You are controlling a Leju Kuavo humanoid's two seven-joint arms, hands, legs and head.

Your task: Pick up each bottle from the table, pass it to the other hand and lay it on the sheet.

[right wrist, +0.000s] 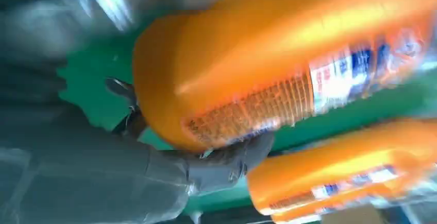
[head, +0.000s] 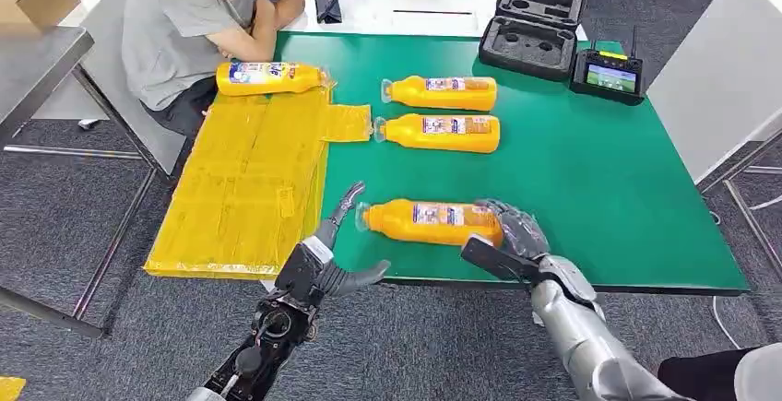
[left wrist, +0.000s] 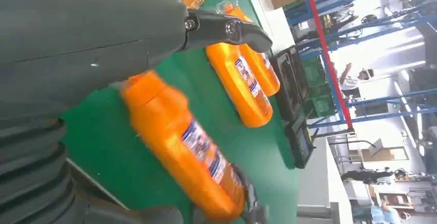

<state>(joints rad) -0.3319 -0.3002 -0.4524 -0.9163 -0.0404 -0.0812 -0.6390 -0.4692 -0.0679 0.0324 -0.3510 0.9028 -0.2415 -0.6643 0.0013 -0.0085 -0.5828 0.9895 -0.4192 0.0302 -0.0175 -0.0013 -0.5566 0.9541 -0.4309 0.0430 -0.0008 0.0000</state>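
near the front edge of the green worktop (head: 599,198), the right robot hand (head: 512,230) was wrapped around the base end of an orange bottle (head: 429,221) that lay lengthwise, its neck pointing toward the left robot hand (head: 337,249). that left robot hand hung just beside the neck with its fingers (head: 349,203) spread apart and holding nothing. the right wrist view showed the thumb and fingers clamped round the bottle's rounded bottom. two more orange bottles (head: 441,93) (head: 441,132) lay side by side further back on the green surface, well apart from the held one. a fourth bottle (head: 269,77) rested across the far end of the yellow sheet (head: 249,189), which covered the worktop's left end and reached down to its front edge, most of it bare. an open black foam-lined case (head: 532,30) sat at the back, its moulded hollows dark, with a small controller with a screen (head: 607,74) just beside it. a seated person (head: 194,23) leaned at the far left corner. bare green stretched to the right.
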